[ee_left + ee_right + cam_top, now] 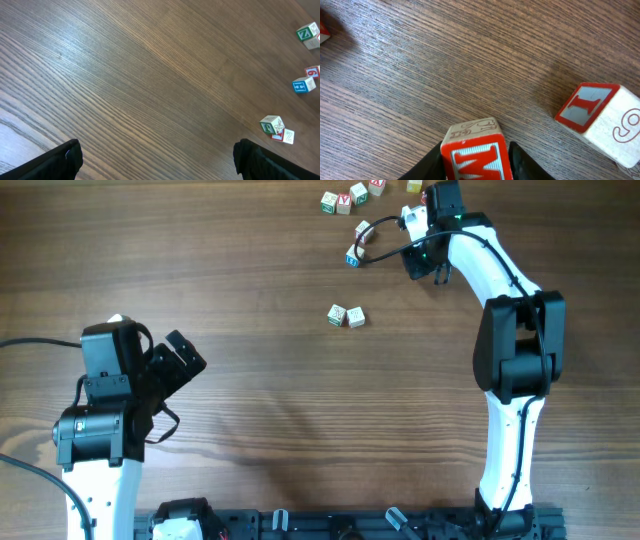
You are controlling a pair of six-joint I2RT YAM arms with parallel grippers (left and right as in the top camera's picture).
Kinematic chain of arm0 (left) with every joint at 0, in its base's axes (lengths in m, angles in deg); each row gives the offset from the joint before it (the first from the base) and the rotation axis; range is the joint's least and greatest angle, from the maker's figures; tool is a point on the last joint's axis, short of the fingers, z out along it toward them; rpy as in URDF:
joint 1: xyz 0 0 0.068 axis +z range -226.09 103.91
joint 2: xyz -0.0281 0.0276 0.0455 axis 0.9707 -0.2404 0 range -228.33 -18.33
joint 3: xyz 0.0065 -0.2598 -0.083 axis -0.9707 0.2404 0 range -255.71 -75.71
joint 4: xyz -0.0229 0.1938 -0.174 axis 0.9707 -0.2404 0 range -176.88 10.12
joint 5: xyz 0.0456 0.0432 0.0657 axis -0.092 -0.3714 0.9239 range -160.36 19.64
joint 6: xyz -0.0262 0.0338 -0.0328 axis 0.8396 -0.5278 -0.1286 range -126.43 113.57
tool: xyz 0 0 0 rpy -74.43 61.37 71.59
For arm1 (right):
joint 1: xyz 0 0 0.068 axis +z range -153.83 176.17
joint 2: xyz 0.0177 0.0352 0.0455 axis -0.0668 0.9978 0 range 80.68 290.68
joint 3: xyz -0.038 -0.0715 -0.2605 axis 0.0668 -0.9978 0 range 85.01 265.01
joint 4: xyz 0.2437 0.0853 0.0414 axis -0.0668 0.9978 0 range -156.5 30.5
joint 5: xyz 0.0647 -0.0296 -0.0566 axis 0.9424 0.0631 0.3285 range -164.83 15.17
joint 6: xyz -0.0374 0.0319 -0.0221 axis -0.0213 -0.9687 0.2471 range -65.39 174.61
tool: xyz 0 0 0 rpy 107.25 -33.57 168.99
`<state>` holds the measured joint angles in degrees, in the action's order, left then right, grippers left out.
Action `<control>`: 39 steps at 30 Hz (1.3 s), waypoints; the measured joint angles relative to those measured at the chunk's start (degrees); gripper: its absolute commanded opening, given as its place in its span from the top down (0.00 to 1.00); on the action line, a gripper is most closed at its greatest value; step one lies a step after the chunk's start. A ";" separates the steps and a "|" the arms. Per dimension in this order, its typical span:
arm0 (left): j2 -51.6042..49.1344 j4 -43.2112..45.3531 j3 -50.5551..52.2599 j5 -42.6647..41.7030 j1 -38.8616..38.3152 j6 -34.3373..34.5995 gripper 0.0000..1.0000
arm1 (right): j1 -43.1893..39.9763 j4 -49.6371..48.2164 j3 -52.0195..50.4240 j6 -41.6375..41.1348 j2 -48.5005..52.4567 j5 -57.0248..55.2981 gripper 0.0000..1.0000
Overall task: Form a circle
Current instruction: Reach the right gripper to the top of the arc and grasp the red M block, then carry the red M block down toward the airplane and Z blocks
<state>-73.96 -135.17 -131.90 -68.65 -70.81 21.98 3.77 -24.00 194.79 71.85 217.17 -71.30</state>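
A whitish wooden cube with a red M (476, 155) sits on the table between my right gripper's (477, 162) black fingers, which are closing on both of its sides. In the overhead view that gripper (430, 196) is at the far edge, just right of the circle (350, 196), which here is only a short curved row of small letter cubes. Another cube with a red 1 and a 9 (597, 122) lies close by on the right. My left gripper (185, 360) hovers over bare wood at the left, open and holding nothing (157, 160).
Two loose cubes (346, 316) lie mid-table, seen also as a green-and-red pair (277, 130). More single cubes (358, 242) trail below the row. A black cable (385, 252) loops beside the right wrist. The table's far edge runs right behind the cubes.
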 measured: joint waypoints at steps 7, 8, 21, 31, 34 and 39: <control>0.02 0.02 0.00 0.00 0.00 0.00 0.00 | 0.26 4.24 0.52 -5.53 -5.25 -0.15 0.71; 0.00 0.00 0.00 0.00 0.00 0.00 0.00 | 0.46 4.68 0.52 -6.64 -7.74 -0.15 0.71; 0.00 -0.02 0.00 0.00 0.00 0.00 0.00 | 14.95 32.02 0.79 -30.16 -27.98 1.40 0.77; 0.02 0.00 0.00 0.00 0.00 0.00 0.00 | 28.98 11.67 -25.07 -49.37 -27.78 0.55 0.82; 0.02 -0.02 0.00 0.00 0.00 0.02 0.00 | 29.00 3.08 -32.35 -52.48 -27.30 0.26 0.80; 0.00 -0.02 0.00 0.00 0.00 0.00 0.00 | 29.03 -7.54 -37.79 -53.24 -27.19 -1.25 0.78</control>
<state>-73.96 -135.19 -131.90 -68.65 -70.81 21.98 32.79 -31.54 156.99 18.60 189.98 -72.55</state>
